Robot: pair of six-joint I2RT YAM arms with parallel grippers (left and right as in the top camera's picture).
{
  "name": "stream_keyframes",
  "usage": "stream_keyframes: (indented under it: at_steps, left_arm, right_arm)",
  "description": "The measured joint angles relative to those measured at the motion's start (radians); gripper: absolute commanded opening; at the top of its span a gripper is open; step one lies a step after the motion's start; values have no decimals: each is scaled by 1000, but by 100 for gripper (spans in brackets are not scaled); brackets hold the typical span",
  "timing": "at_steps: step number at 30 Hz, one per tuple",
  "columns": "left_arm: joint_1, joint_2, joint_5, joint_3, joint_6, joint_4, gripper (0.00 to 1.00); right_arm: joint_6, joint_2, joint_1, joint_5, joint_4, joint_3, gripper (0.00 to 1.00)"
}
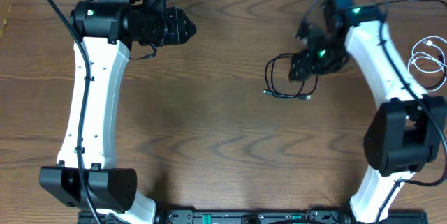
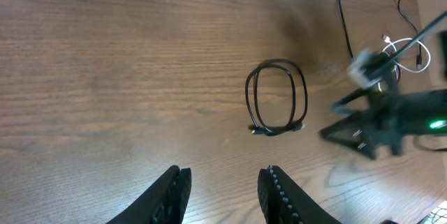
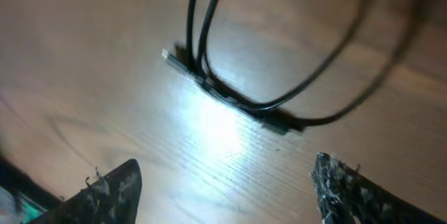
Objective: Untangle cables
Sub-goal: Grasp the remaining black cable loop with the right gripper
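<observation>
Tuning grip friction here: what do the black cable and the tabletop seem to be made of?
Black cable: likely a rubber or soft plastic jacket, smooth, slightly shiny under the wrist light, lying in loose loops. Table: brown wood grain, possibly laminate or veneer; semi-gloss, since the light shows as a bright patch on it.

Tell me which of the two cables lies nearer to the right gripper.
The black cable, looped beside the right gripper; the white cable lies apart, farther right.
</observation>
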Motion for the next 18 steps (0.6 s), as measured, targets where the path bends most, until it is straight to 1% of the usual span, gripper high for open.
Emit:
stream_keyframes:
  at_steps: [3,6,9,15,18]
  left_arm:
    - [0,0,0,0,0,0,37]
    - [0,0,0,0,0,1,37]
    - [0,0,0,0,0,2,38]
    - [0,0,0,0,0,2,38]
    - [0,0,0,0,0,2,41]
  right_arm:
    - [-103,0,51,8,35,-79,73]
    - [-205,0,105,12,108,-143,72]
    - [-268,0,142,29,181,-188,69]
    - [-317,0,161,120,304,-267,62]
    - [-330,0,160,154,334,-298,61]
